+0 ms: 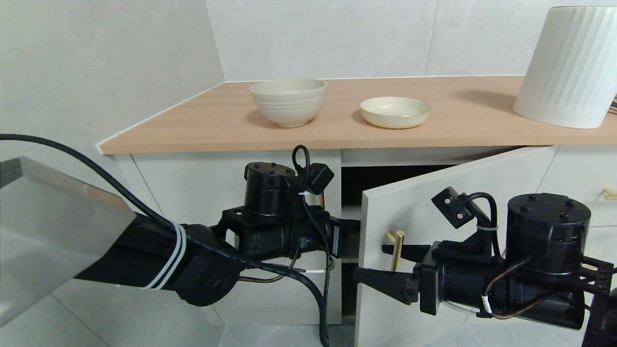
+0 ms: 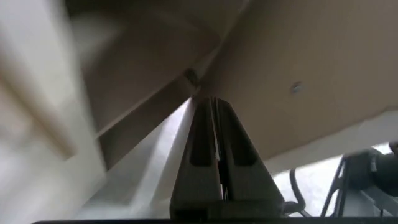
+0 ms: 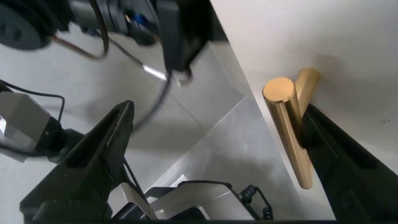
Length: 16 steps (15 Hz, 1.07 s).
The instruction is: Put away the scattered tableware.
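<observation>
A cream bowl [image 1: 288, 101] and a shallow cream dish [image 1: 395, 112] stand on the wooden counter [image 1: 212, 125]. Below them a white cabinet door [image 1: 443, 202] hangs partly open, with a gold bar handle [image 1: 397, 248] [image 3: 289, 127]. My right gripper [image 1: 385, 266] [image 3: 217, 112] is open, and the handle sits between its fingers, close to one finger [image 3: 339, 155]. My left gripper [image 2: 211, 109] is shut with nothing in it. It reaches into the dark cabinet opening [image 1: 352, 193] behind the door's edge, where its tips are hidden in the head view.
A tall white ribbed container [image 1: 569, 67] stands at the counter's right end. A closed cabinet front [image 1: 193, 188] lies left of the opening, and another gold handle [image 1: 610, 193] shows at the far right. Tiled walls close the back and left.
</observation>
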{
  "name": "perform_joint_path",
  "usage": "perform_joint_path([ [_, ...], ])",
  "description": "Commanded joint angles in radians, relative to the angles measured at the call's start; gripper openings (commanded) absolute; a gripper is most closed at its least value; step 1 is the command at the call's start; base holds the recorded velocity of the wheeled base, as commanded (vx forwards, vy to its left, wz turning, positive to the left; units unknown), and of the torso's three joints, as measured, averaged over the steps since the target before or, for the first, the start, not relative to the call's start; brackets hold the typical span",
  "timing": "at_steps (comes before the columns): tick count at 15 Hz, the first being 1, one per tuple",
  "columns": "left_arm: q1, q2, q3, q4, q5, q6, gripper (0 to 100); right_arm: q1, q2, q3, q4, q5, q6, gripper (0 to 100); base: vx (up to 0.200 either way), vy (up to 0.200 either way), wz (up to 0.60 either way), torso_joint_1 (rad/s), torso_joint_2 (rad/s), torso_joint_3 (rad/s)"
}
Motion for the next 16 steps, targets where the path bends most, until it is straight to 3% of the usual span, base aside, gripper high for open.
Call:
perform_joint_path([
  [1, -0.033, 0.038, -0.007, -0.020, 0.001, -0.012, 0, -0.002, -0.005, 0.000, -0.006, -0.002, -0.002, 100, 0.000, 0.000, 0.00, 0.000, 0.00, 0.000],
  [3, -0.049, 0.051, -0.018, -0.038, 0.001, -0.034, 0, -0.002, -0.006, 0.002, -0.006, -0.002, -0.002, 100, 0.000, 0.000, 0.00, 0.000, 0.00, 0.000],
  [9, -0.050, 0.064, -0.030, -0.119, 0.009, -0.037, 0, -0.040, -0.022, 0.007, -0.008, -0.004, -0.002, 100, 0.000, 0.000, 0.00, 0.000, 0.00, 0.000],
  [11, -0.052, 0.058, -0.030, -0.132, 0.009, -0.062, 0, -0.057, -0.029, 0.010, -0.009, -0.004, -0.003, 100, 0.000, 0.000, 0.00, 0.000, 0.00, 0.000],
  [12, -0.053, 0.048, -0.029, -0.136, 0.009, -0.106, 0, -0.082, -0.042, 0.025, -0.009, -0.004, -0.005, 100, 0.000, 0.000, 0.00, 0.000, 0.00, 0.000],
  [16, -0.062, 0.044, -0.018, -0.171, 0.008, -0.127, 0, -0.172, -0.104, 0.094, -0.008, -0.008, -0.049, 100, 0.000, 0.000, 0.00, 0.000, 0.00, 0.000],
])
